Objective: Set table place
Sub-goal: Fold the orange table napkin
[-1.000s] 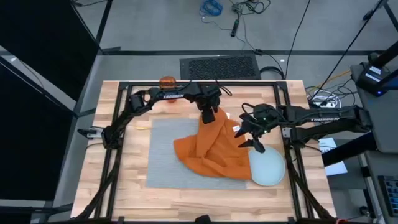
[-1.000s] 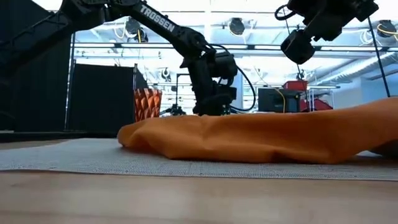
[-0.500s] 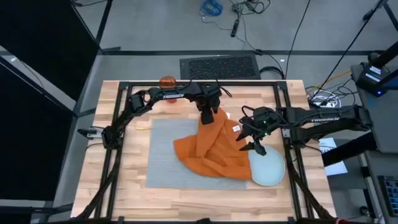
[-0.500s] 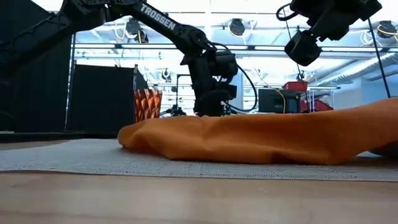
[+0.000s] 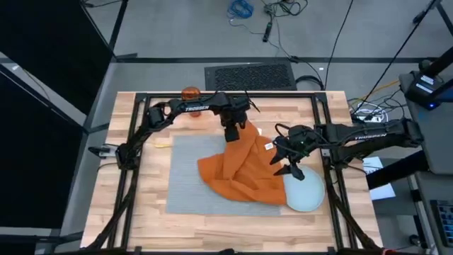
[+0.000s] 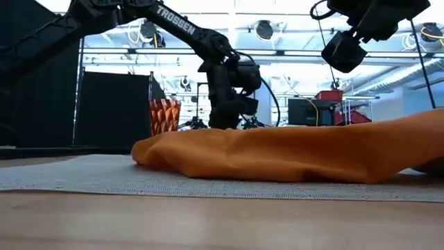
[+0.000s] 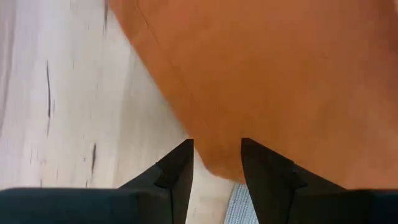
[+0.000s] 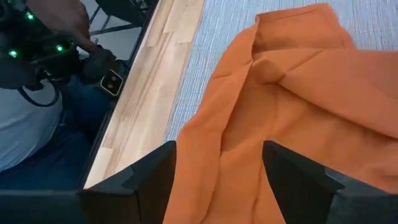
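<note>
The counter, a light wooden butcher-block top edged by a black metal frame, carries all items. The grey woven placemat lies flat near its centre, its long edges parallel to the counter edges. A crumpled orange napkin covers the placemat's right portion and extends past its far edge, where it meets bare wood; its near right corner overlaps the rim of the round pale plate, which sits at the placemat's near right corner, partly on bare wood. An orange faceted cup stands upright near the far edge of the counter, clear of the placemat. The left gripper is positioned at the napkin's far corner, low to the counter; in the left wrist view its fingers stand apart with the napkin's edge between them, not pinched. The right gripper hangs above the napkin's right side, near the plate, raised off the cloth, fingers spread wide and empty. A person's sleeve is visible beyond the counter edge.
</note>
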`<action>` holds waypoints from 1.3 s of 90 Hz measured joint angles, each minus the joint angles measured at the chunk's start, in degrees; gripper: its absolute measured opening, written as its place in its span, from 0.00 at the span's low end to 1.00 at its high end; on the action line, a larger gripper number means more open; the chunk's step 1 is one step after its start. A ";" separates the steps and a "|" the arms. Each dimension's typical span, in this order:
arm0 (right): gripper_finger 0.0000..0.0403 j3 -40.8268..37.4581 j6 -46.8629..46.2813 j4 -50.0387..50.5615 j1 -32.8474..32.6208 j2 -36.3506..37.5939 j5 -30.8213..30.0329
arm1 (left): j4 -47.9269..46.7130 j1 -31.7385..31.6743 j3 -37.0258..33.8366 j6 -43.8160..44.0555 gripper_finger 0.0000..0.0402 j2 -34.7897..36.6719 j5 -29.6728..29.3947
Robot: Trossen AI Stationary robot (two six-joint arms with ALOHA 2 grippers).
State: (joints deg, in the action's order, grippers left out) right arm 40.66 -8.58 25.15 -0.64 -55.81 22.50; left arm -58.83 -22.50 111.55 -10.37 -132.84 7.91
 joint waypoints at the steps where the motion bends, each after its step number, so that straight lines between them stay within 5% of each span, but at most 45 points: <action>1: 0.56 0.00 0.00 0.00 0.00 0.00 0.00 | -0.06 0.00 0.00 0.02 0.29 0.00 0.06; 50: 0.56 0.00 -1.94 4.49 -0.30 0.00 0.33 | -12.15 -0.80 0.81 1.49 0.29 0.00 4.88; 77: 0.56 0.00 -2.36 3.39 -1.40 0.00 0.13 | -6.60 1.41 0.24 2.89 0.29 0.00 0.80; 117: 0.56 0.00 -1.74 3.76 -1.40 0.00 0.09 | -0.93 1.05 0.24 7.73 0.29 0.00 2.09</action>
State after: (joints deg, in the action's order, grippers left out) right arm 40.66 -10.31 28.91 -2.04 -55.81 22.59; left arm -59.75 -21.45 111.79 -2.64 -132.84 10.00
